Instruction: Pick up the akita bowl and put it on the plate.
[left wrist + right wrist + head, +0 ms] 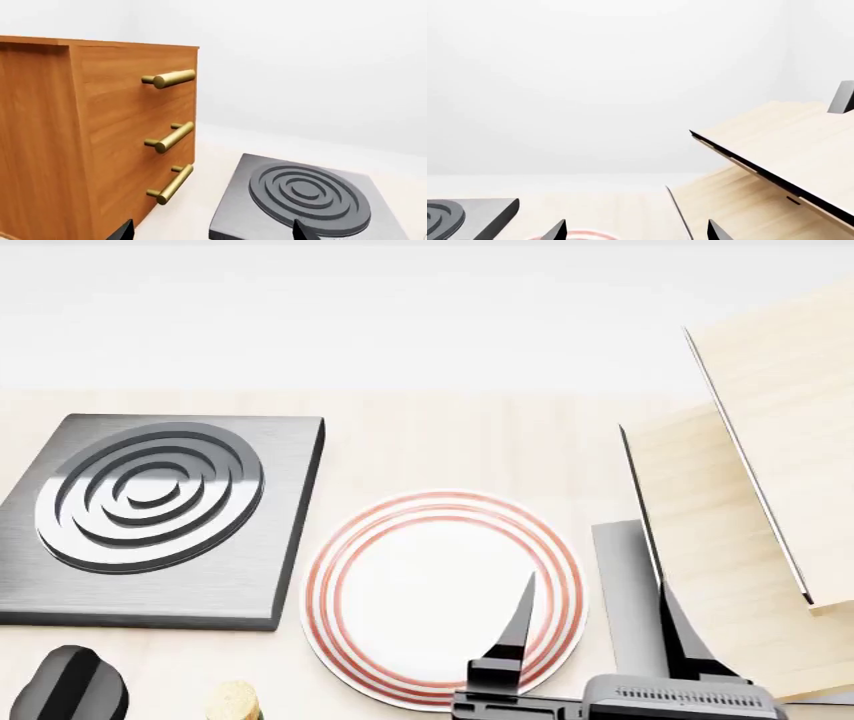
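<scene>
The right end effector rises from the bottom edge of the head view with its 2 dark fingers spread apart and nothing between them; 1 finger overlaps the near-right rim of the plate, the other stands beside a tilted pale wooden panel structure on the right. In its own wrist view both fingertips show well apart, with only a sliver of the plate's red ring between them. The left end effector shows just 2 dark tips, also apart, facing the square grey burner and a wooden drawer cabinet with 3 brass handles. The plate lies flat on the surface, just right of the burner and directly ahead of the right arm — the nearer arm to it. The akita bowl appears in neither wrist view and cannot be made out for certain in the head view, so which way it lies from either end effector cannot be told — finding it likely comes first. A dark rounded shape and a cork-like object are cut off at lower left.
</scene>
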Available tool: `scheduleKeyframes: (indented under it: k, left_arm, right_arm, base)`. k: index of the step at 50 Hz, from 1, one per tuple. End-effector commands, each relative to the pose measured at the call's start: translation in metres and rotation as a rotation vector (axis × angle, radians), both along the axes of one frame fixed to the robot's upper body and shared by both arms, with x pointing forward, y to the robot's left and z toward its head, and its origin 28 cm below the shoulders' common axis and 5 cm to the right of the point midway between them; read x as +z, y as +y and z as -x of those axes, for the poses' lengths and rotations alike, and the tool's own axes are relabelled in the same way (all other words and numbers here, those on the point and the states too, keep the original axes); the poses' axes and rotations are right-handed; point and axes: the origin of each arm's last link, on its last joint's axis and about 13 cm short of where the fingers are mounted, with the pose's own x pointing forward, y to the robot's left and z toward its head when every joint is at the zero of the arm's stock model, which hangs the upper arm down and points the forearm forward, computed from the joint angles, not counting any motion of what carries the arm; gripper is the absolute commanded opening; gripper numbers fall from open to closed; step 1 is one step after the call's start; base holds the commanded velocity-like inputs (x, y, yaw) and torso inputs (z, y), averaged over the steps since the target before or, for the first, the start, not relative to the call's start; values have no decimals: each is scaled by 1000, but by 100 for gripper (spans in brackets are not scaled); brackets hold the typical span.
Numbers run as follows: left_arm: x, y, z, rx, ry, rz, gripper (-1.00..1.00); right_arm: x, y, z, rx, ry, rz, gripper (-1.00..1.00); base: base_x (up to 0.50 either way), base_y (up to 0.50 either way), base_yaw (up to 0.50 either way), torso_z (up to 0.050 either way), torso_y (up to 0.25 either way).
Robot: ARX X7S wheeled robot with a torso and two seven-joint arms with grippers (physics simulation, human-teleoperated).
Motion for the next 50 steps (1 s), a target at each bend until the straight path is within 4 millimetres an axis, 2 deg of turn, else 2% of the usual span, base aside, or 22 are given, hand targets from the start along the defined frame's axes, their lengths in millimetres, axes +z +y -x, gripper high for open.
scheduleKeyframes:
  k: [1, 26, 50]
  left_arm:
    - [-4, 2, -1, -1, 40, 2, 100]
    - [-12, 0, -6, -69, 129, 32, 100]
    - [-16, 5, -7, -42, 158, 68, 100]
  right_arm:
    - [0, 1, 0, 2, 2, 1, 100]
    - [-2, 1, 0, 4, 4, 1, 100]
    - [-3, 1, 0, 3, 9, 3, 100]
  base:
    - [0, 0, 0, 0, 0]
    - [0, 0, 0, 0, 0]
    - [0, 0, 0, 0, 0]
